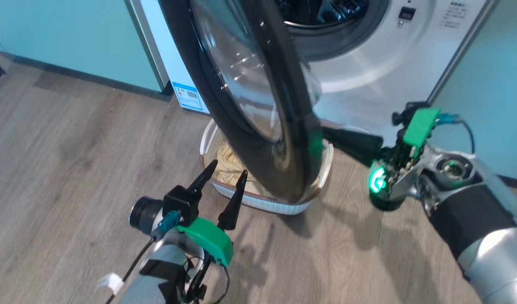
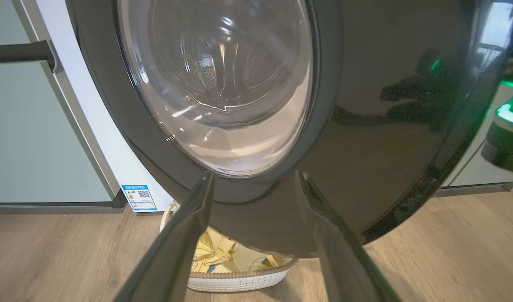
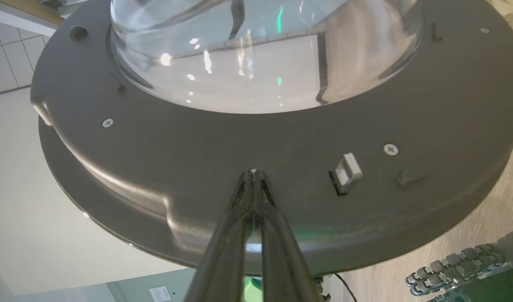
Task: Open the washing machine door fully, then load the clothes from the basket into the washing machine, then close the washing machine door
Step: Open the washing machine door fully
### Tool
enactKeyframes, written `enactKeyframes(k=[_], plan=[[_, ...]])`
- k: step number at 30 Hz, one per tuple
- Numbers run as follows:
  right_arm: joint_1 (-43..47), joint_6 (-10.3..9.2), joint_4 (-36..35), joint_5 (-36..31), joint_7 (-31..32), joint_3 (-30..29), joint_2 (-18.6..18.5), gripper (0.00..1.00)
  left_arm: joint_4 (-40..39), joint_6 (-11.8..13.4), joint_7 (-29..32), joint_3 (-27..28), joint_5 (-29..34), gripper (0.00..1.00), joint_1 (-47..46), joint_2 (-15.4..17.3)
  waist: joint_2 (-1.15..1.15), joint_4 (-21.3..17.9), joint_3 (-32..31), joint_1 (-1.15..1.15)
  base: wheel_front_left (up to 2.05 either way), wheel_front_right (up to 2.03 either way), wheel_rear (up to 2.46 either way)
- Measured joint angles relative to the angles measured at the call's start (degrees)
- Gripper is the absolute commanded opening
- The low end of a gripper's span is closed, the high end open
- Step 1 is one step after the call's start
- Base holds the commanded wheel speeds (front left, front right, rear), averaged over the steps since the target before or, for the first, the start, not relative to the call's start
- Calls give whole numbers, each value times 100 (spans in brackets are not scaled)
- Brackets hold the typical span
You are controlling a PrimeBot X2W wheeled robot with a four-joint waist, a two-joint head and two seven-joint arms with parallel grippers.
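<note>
The washing machine (image 1: 368, 63) stands white at the top, its steel drum (image 1: 322, 10) exposed. Its glossy black door (image 1: 258, 105) hangs partly swung out, edge-on to me, over the cream basket (image 1: 262, 202) on the floor. Pale yellow clothes (image 1: 229, 162) lie in the basket (image 2: 235, 281) and show under the door as clothes (image 2: 214, 251). My left gripper (image 1: 227, 167) is open and empty, just in front of the door's outer face (image 2: 365, 126). My right gripper (image 3: 253, 173) is shut, its tips against the door's grey inner face (image 3: 156, 147) near the latch (image 3: 345, 173).
Pale-green cabinets (image 1: 72, 38) flank the machine on the left and right (image 1: 491, 84). A blue label (image 2: 139, 197) sits low on the washer's front. Wooden floor (image 1: 72, 169) stretches out to the left and front of the basket.
</note>
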Motion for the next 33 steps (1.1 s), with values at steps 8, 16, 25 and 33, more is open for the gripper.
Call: enactKeyframes(k=[8,16,25,33], plan=[[207,0,-138,438,-279,512,20,0,34,-11,0,13,10,100,139,3,0,33,-213,0,0,0,0],[224,0,-186,619,-633,621,25,0,35,-13,0,16,42,100,192,4,0,-7,-208,0,0,0,0],[298,0,-408,619,-1269,211,26,0,11,-12,0,40,42,100,176,3,0,-78,-112,1,0,0,0],[606,0,-1535,-68,-2218,-700,26,0,-10,-8,0,168,42,100,174,4,0,-180,-58,1,0,0,0]])
